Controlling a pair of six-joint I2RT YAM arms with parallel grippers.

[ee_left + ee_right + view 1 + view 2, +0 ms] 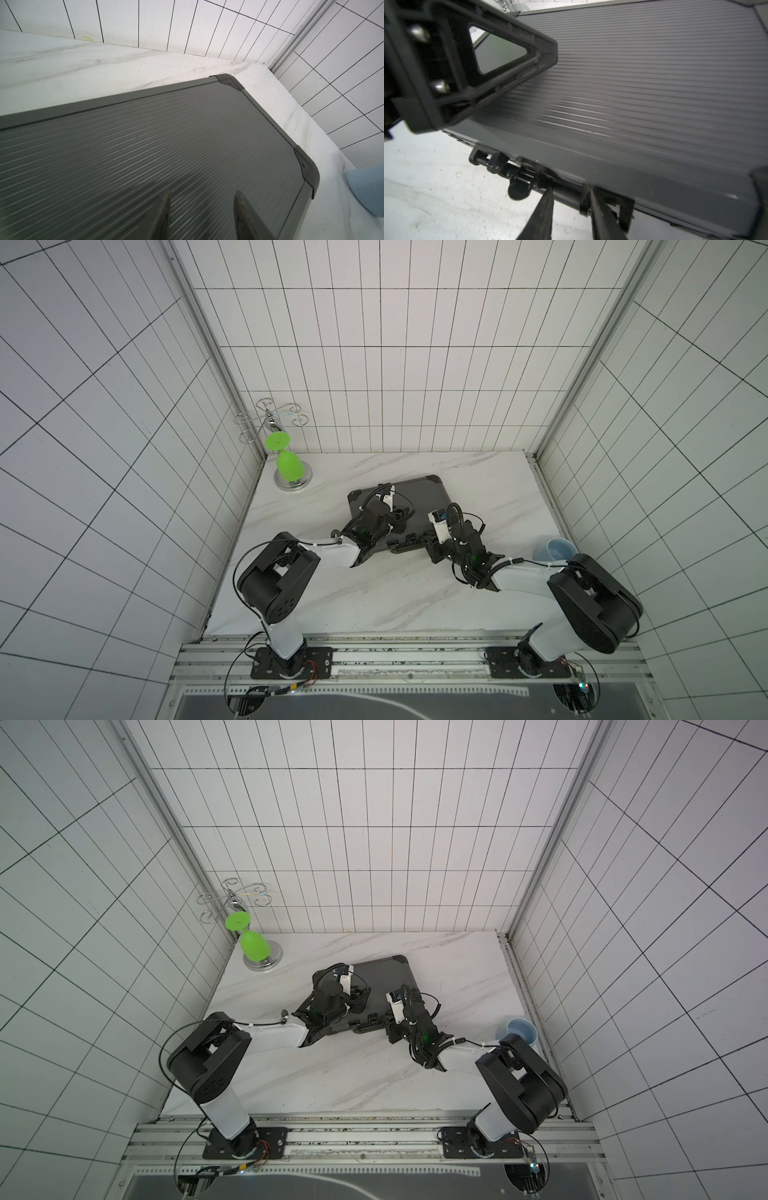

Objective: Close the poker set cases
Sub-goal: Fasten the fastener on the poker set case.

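Lid down: the dark grey ribbed hard case [419, 499] lies flat on the white marble worktop [374, 593], towards the back, near the centre. The left fingers [163, 212] are over the ribbed lid, spread apart, nothing between them. The right fingers [544, 212] sit narrowly parted at the front edge by a black latch [625, 205]. Whether they pinch it, I cannot tell.
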